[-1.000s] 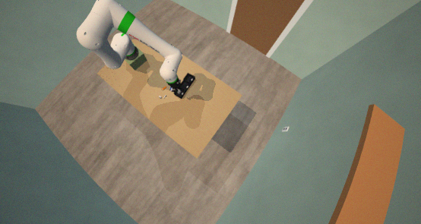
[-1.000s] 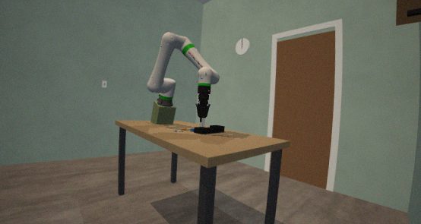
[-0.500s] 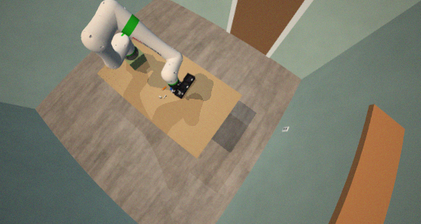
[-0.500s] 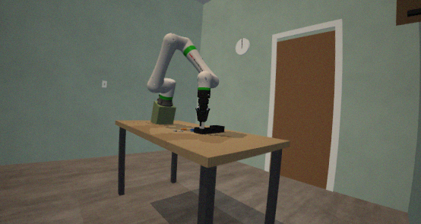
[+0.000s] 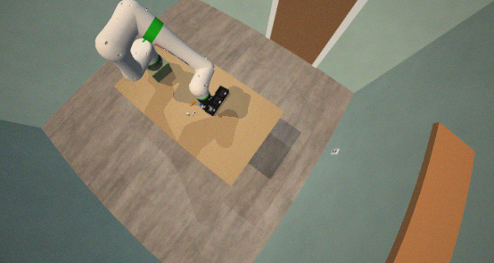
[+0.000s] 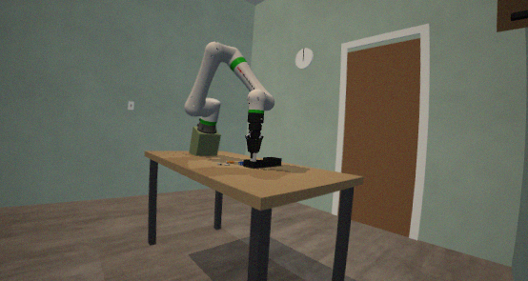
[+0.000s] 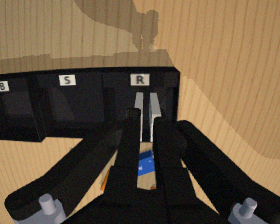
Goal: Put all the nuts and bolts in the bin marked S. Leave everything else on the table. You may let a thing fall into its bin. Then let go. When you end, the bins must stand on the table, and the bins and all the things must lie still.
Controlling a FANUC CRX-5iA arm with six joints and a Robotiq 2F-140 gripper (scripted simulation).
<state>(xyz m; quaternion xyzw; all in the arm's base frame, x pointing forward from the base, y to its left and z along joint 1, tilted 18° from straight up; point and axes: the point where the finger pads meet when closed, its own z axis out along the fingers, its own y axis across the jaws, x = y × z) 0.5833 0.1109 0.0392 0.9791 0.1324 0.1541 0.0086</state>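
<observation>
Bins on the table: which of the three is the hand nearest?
The bin marked R, at the right end of the row in the wrist view. The hand points straight at it, while the S bin and the third bin lie further left.
</observation>
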